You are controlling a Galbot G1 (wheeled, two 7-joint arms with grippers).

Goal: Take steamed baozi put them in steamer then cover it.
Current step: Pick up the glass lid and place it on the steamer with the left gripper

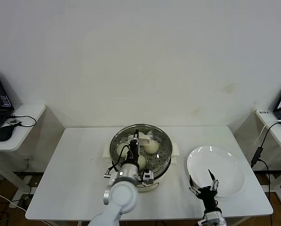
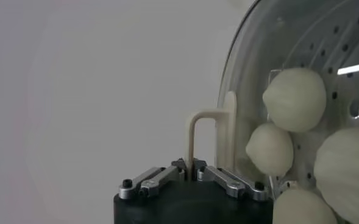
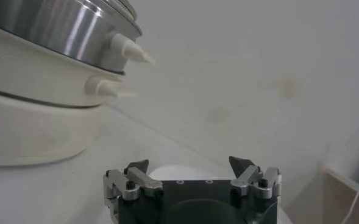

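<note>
Here, the left gripper (image 1: 135, 137) is clenched on the cream handle of the clear glass cover (image 2: 240, 91), held over the shiny perforated steamer (image 1: 163, 155). Round baozi (image 2: 295, 98) sit inside it. The right gripper (image 1: 204, 184) hangs spread wide and holding nothing at the near edge of the flat white plate (image 1: 225, 165), table (image 1: 79, 179) bare around it.

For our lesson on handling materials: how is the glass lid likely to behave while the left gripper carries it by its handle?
The lid looks like rigid glass, so it probably keeps its shape but could crack if dropped. The left gripper is shut only on the thin handle, so the lid might swing or tilt. Its smooth surface seems slippery, and it may slide on the steamer if set off-centre.
</note>
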